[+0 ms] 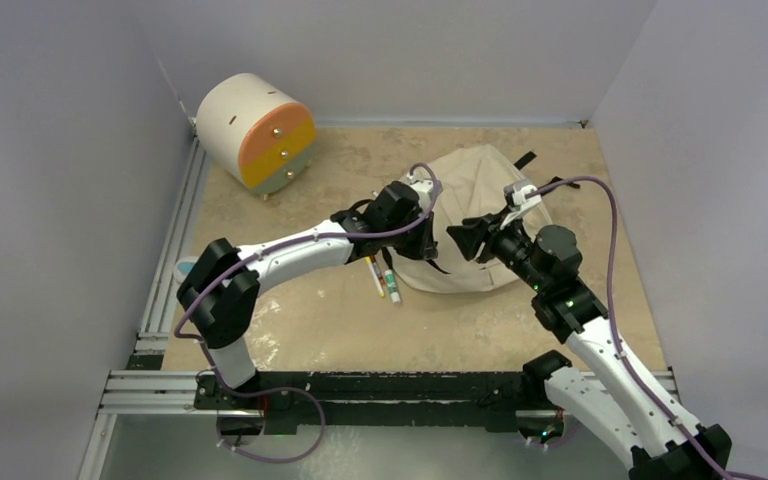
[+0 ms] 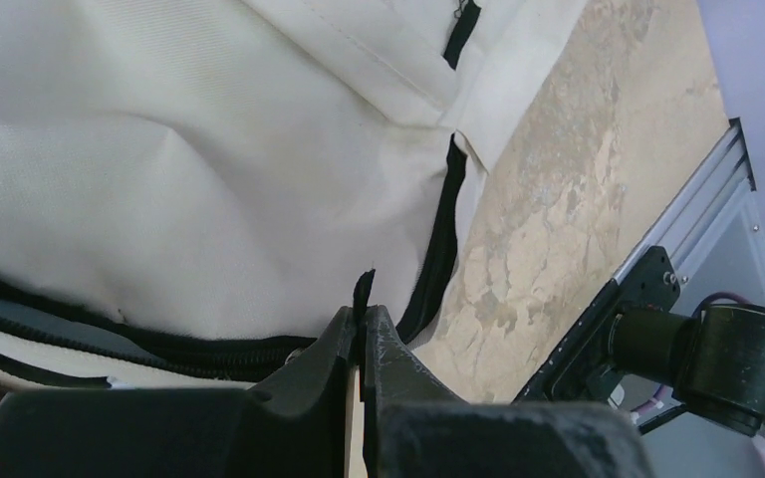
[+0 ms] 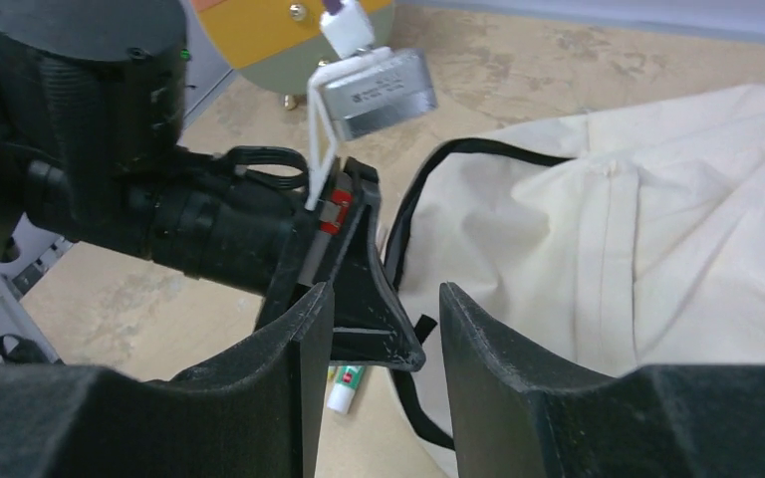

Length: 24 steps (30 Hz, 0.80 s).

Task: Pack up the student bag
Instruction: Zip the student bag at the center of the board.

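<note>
Pale walls (image 1: 80, 100) enclosed a mottled tan desk (image 1: 340, 320). Near its middle lay the cream student bag (image 1: 475, 200). Left jaws were clenched on its black zipper tab (image 2: 363, 287); right jaws hung released alongside. Unzipping seemed the step in hand, calling next for a steady pull along the zipper.

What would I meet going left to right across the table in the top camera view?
Cream drawer unit → pens → student bag.
</note>
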{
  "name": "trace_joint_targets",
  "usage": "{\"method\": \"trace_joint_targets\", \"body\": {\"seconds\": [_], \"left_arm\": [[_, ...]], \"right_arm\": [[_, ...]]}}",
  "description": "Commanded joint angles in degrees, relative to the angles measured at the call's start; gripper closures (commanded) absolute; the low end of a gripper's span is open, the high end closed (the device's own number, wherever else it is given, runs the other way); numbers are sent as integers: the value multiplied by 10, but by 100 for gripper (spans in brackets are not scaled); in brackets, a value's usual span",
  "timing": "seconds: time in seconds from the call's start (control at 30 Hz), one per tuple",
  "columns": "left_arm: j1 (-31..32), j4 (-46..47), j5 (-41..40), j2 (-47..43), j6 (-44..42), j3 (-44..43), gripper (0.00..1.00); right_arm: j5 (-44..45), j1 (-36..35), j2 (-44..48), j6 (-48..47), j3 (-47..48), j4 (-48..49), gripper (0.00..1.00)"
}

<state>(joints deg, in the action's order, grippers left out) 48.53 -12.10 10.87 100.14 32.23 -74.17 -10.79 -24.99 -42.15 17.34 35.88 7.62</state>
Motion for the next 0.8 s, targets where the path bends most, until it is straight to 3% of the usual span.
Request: {"method": "trace_joint_targets", "body": {"seconds": [0.0, 0.27, 0.57, 0.77], "left_arm": [[-9, -8, -36, -31, -1, -19, 100], [-103, -19, -16, -56, -17, -3, 100], [-111, -9, -5, -51, -25, -9, 100], [-113, -6, -1, -49, -24, -10, 100]], "right_arm": [[-68, 1, 5, -45, -1, 6, 52], [-117, -1, -44, -87, 22, -11, 48], [-107, -31, -190, -208, 78, -33, 42], [-90, -66, -258, -201, 82, 16, 37]]}}
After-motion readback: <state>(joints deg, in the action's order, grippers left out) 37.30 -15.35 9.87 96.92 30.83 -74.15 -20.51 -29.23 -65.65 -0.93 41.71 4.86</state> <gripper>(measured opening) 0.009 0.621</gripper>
